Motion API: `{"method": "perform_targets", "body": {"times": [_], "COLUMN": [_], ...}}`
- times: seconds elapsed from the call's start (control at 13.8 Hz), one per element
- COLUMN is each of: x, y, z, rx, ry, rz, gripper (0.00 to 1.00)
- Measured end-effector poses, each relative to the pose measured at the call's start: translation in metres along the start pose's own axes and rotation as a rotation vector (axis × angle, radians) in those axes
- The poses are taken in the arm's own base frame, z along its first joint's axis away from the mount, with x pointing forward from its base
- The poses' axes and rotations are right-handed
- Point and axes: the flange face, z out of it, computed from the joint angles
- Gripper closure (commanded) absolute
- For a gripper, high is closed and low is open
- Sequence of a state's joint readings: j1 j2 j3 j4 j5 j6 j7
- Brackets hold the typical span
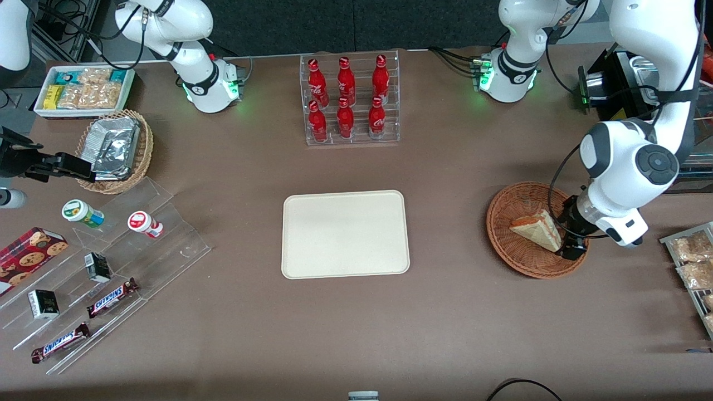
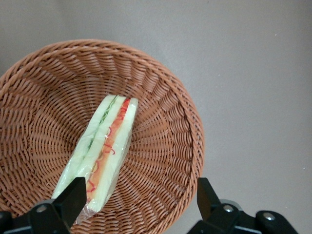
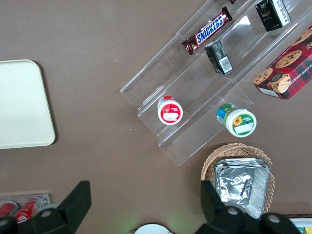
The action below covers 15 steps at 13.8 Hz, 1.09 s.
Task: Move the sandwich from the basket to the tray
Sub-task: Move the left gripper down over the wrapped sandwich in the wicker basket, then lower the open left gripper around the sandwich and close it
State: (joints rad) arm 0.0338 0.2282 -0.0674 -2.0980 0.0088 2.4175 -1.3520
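The sandwich (image 1: 536, 228), a wrapped white-bread wedge with orange-red filling, lies in the reddish-brown wicker basket (image 1: 513, 253) toward the working arm's end of the table. My gripper (image 1: 571, 245) hangs well above the basket's rim, open, holding nothing. In the left wrist view the gripper (image 2: 140, 197) straddles the rim. One of its fingers (image 2: 73, 195) is close to the wide end of the sandwich (image 2: 108, 146), and the other is over bare table outside the basket (image 2: 161, 122). The cream tray (image 1: 345, 234) lies flat at the table's middle with nothing on it.
A clear rack of red bottles (image 1: 350, 100) stands farther from the front camera than the tray. At the parked arm's end are a tan basket of foil packs (image 1: 114, 150), a white box of snacks (image 1: 83, 89) and an acrylic stand (image 1: 111, 267). Packets on a rack (image 1: 693, 262) lie beside the basket.
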Motion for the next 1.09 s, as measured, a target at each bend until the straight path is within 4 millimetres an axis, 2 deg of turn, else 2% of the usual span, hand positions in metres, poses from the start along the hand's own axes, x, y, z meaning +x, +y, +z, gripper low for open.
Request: {"method": "perform_targets", "body": {"times": [0.22,0.36,0.65,1.09], "x": [-0.018,-0.024,-0.021,-0.016], "y": [-0.004,-0.012,-0.025,-0.025], "z": [0.009,0.017,0.015,0.005], "rx": [0.021,0.044,0.085,0.078], "ry": [-0.007,-0.012,-0.021,-0.016], "rz": [0.058,0.101,0.193,0.194], "gripper": [0.0,0.0,0.0,0.0]}}
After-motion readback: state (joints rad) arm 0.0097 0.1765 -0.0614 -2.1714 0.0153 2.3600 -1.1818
